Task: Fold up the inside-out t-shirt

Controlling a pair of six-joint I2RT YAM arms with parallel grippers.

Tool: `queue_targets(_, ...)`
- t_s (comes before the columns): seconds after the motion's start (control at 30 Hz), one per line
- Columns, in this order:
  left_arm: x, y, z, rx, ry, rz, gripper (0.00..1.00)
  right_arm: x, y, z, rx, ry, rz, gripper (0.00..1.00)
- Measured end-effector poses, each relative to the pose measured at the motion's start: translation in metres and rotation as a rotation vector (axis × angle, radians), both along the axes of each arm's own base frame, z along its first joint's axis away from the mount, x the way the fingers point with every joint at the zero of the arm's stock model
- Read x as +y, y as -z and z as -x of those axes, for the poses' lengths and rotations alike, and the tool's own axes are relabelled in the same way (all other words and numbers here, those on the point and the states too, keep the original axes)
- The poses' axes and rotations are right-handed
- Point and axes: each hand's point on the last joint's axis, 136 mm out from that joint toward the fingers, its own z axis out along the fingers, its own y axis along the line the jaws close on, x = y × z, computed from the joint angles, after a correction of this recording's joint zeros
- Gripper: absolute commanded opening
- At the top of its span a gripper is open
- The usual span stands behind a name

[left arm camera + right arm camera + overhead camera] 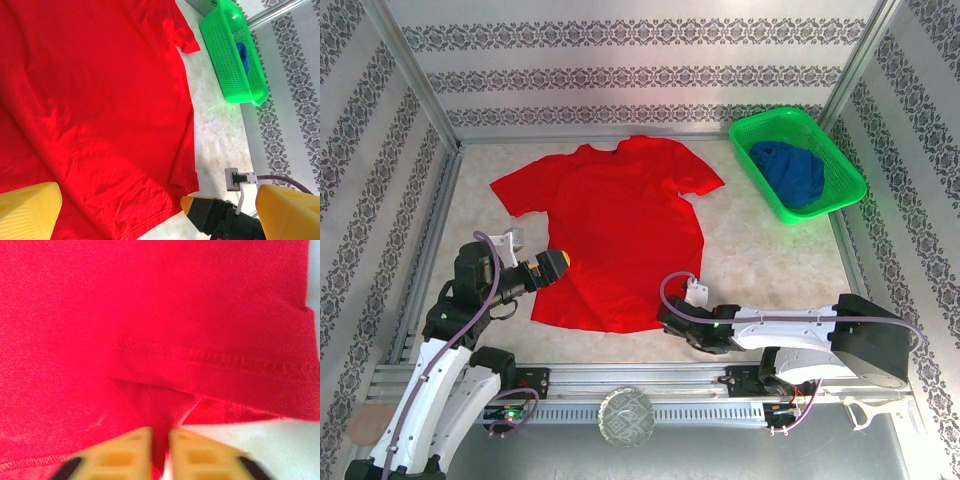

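Note:
The inside-out t-shirt [610,225], bright red, lies spread flat on the table with its neck to the back and its hem toward me. My right gripper [672,318] is at the hem's right corner, and in the right wrist view the gripper [160,434] is shut on a pinched fold of the shirt [160,315] beside the stitched hem. My left gripper [553,267] is over the shirt's lower left edge. In the left wrist view, that gripper [157,200] is wide open above the red cloth [100,100], holding nothing.
A green basket [798,165] at the back right holds a dark blue garment [790,172]; the basket [230,55] also shows in the left wrist view. Patterned walls close in three sides. A metal rail and a round glass object [626,415] sit at the near edge.

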Motion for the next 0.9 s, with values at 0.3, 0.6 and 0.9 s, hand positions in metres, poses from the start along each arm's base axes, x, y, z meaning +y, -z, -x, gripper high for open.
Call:
queue_targets(0.3,-0.003,-0.005,-0.005,-0.055,0.072,-0.083,1.0,0.002,-0.068,-0.021,-0.128,0.037,-0.215,0.0)
queue_targets(0.6,-0.049,0.0,0.021,-0.16,0.315,-0.199,1.0,-0.014,-0.126,-0.049,-0.23,0.117,-0.372,0.0)
queue_targets(0.9,-0.126,0.074,0.055,-0.181,0.64,-0.625,0.99,-0.009,-0.133,-0.052,-0.226,0.098,-0.38,0.0)
